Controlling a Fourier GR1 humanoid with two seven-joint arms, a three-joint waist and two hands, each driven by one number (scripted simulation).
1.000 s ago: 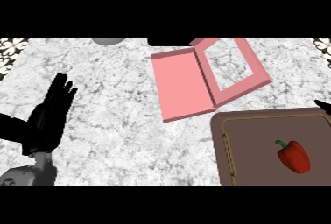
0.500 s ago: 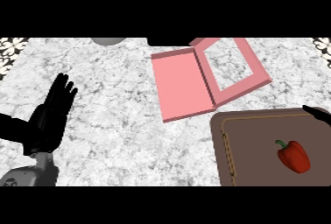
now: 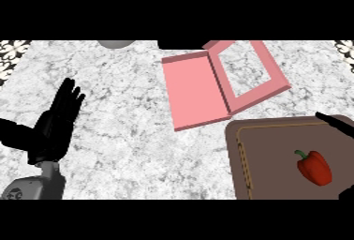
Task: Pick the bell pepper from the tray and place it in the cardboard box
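A red bell pepper [image 3: 314, 167] with a green stem lies on the brown tray [image 3: 266, 150] at the lower right. Up and left of the tray, a pink cardboard box [image 3: 197, 93] lies open on the marble counter, its lid folded out to the right. Only a little of my right hand [image 3: 336, 123] shows: a straight dark finger reaches in over the tray's far right corner, and another tip shows at the lower right edge. It holds nothing and stands apart from the pepper. At the left, my left hand [image 3: 55, 124] rests open with its fingers up.
A grey round object [image 3: 116, 43] and a dark object [image 3: 181, 44] sit at the counter's far edge. Patterned floor tiles [image 3: 12, 49] show at both top corners. Bare marble [image 3: 138, 154] stretches between my left hand and the tray.
The right hand's finger has crept leftward over the tray's far right corner, and a second tip has appeared at the lower right. The left hand has drifted slightly right; the box and pepper have not moved.
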